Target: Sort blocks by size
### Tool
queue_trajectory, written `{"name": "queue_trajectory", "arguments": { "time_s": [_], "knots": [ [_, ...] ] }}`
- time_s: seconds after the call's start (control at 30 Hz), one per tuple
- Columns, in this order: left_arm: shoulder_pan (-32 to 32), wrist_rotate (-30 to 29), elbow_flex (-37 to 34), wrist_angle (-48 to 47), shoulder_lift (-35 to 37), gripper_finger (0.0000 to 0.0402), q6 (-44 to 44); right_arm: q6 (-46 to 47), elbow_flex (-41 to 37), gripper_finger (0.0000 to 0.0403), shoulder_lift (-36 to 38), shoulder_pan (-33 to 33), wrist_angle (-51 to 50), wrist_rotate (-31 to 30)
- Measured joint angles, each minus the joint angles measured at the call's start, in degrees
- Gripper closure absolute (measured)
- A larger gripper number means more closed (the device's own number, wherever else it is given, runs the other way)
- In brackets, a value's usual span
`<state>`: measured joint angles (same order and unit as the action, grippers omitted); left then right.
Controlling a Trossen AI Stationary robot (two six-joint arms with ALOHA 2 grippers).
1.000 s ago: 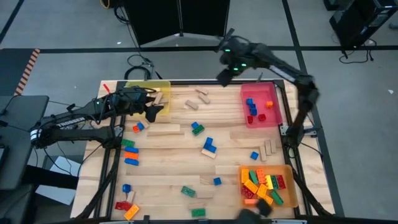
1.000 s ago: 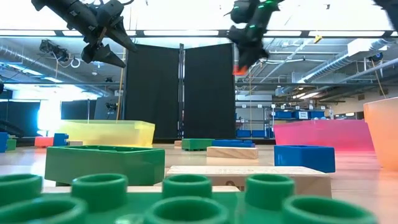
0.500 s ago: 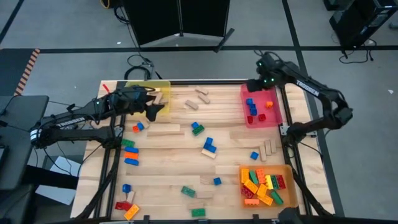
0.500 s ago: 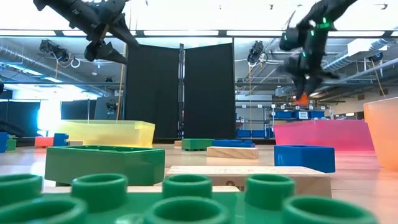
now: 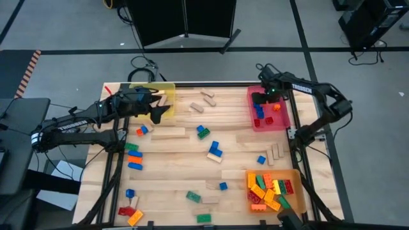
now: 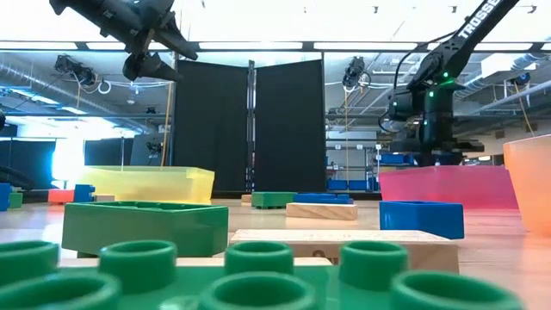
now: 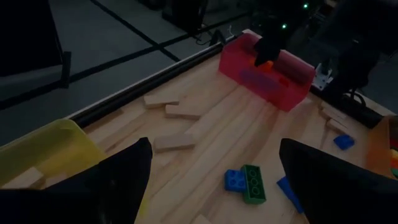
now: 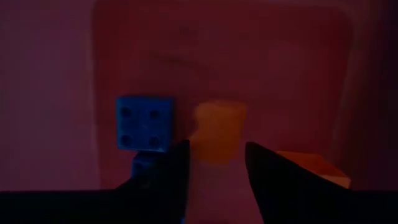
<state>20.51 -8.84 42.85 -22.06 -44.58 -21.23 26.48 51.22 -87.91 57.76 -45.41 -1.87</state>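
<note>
The pale slatted wooden worktop (image 5: 179, 185) carries everything, and the translucent red tray (image 5: 282, 119) at its far right corner serves as the landmark here. Straight across from that tray along the far edge stands the translucent yellow tray (image 5: 146, 91), and nearer the front, on the red tray's own side, the translucent orange tray (image 5: 294, 172) is already heaped with bricks. Between them the unsorted blocks (image 5: 214, 150) lie scattered: studded plastic bricks in blue, green, red and orange, and plain tan wooden pieces, most of them well to the left of the red tray.

The right gripper (image 5: 260, 99) is down over the red tray's far end. In the right wrist view its jaws stand a little apart on either side of a small orange studded brick (image 8: 217, 134), which sits just beside a small blue four-stud brick (image 8: 143, 123) on the tray floor; I cannot tell whether the jaws touch the orange brick. The step in hand looks like dropping off a small brick among the small ones. The next move calls for lifting straight clear of the tray wall, then picking another loose block from the worktop.

The left gripper (image 5: 157, 108) waits above the near corner of the yellow tray, far across from the red tray, with its jaws wide apart and nothing between them.
</note>
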Motion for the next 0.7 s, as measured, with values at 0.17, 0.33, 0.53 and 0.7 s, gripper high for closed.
{"name": "queue_trajectory", "arguments": {
  "time_s": [0.17,0.33,0.53,0.7],
  "knots": [
    [0.00,0.00,0.00,0.00,0.00,0.0044,0.00,-0.55,0.00,0.0220,1.02,0.00,-0.08,0.00],
    [0.00,-0.02,0.00,0.00,0.00,0.0044,-0.02,-2.12,0.00,0.0232,6.93,-0.88,-2.95,1.06],
    [0.00,-1.21,0.00,0.00,0.00,0.0044,0.09,-0.50,0.02,0.0245,19.26,-5.13,-4.01,5.66],
    [0.00,-3.32,0.00,-0.02,-0.02,0.0044,0.17,6.67,0.59,0.0252,29.72,-11.91,-4.61,7.12]
  ]
}}
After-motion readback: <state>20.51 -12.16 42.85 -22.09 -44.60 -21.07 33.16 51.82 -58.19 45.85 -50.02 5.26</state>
